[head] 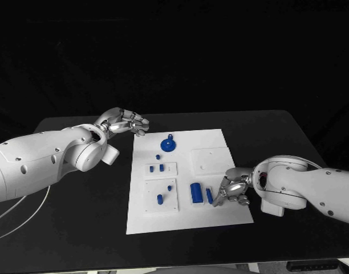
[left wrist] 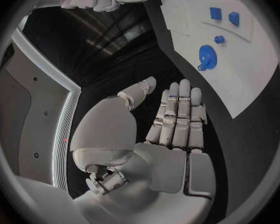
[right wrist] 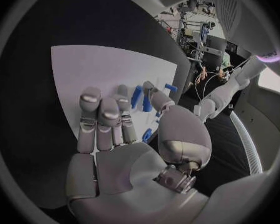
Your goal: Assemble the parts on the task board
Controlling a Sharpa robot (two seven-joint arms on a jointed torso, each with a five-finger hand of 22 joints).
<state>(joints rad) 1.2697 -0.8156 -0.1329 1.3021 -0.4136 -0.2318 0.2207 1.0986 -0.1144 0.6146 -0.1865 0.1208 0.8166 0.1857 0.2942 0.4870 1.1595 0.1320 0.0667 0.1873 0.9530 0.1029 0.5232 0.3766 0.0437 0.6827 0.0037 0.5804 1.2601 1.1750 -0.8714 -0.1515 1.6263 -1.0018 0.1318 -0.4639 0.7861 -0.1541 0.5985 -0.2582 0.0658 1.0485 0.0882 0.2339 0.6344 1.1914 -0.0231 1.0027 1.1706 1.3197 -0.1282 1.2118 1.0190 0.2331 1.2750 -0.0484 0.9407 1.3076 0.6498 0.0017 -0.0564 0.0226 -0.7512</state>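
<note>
The white task board [head: 199, 214] lies mid-table. On it are a blue gear [head: 168, 145], a small blue stud [head: 159, 156], two small blue pieces [head: 157, 168] on a raised tile, two blue pegs [head: 165, 193], a blue block [head: 196, 192] and a thin blue bar [head: 210, 195]. My left hand [head: 125, 123] hovers over the table just off the board's far left corner, fingers straight, holding nothing [left wrist: 177, 119]; the gear [left wrist: 207, 57] lies beyond its fingertips. My right hand [head: 234, 191] sits at the board's right edge beside the thin bar, fingers curled and empty [right wrist: 109, 129], with the blue block [right wrist: 137, 95] near its thumb.
A blank raised white tile [head: 210, 160] sits on the board's right half. Black table [head: 76, 228] surrounds the board, with a white cable [head: 10, 214] trailing at the left. My right forearm [head: 306, 188] lies over the table's right side.
</note>
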